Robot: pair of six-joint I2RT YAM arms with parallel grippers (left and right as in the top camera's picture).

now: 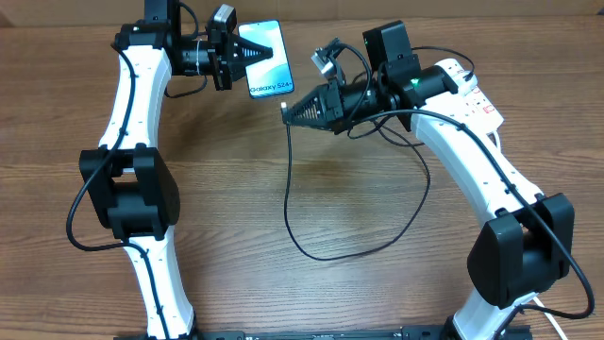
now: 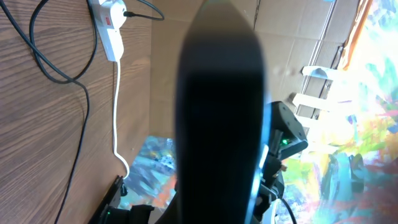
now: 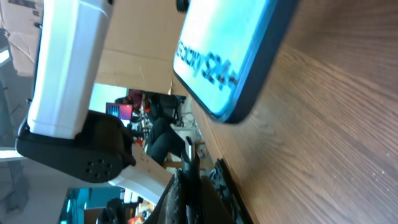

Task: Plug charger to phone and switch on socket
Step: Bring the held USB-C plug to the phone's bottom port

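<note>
Clamping the phone [image 1: 272, 71] by one long edge in the left tool [image 1: 247, 54]. Pinching the charger [image 1: 289, 189] near its tip in the right tool [image 1: 286, 110], with the phone's bottom edge just ahead. With the socket [image 1: 479, 97] behind the right tool, past its wrist, on the table [image 1: 359, 293].

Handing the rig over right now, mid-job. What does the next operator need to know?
Left tool: shut on phone, screen up.
Right tool: shut on charger near its tip, which sits close to the phone's bottom edge but is not in.
Socket: far right, no tool on it; switch state unclear.
Done: both grasps.
Left: plug in, then switch the socket on.
</note>
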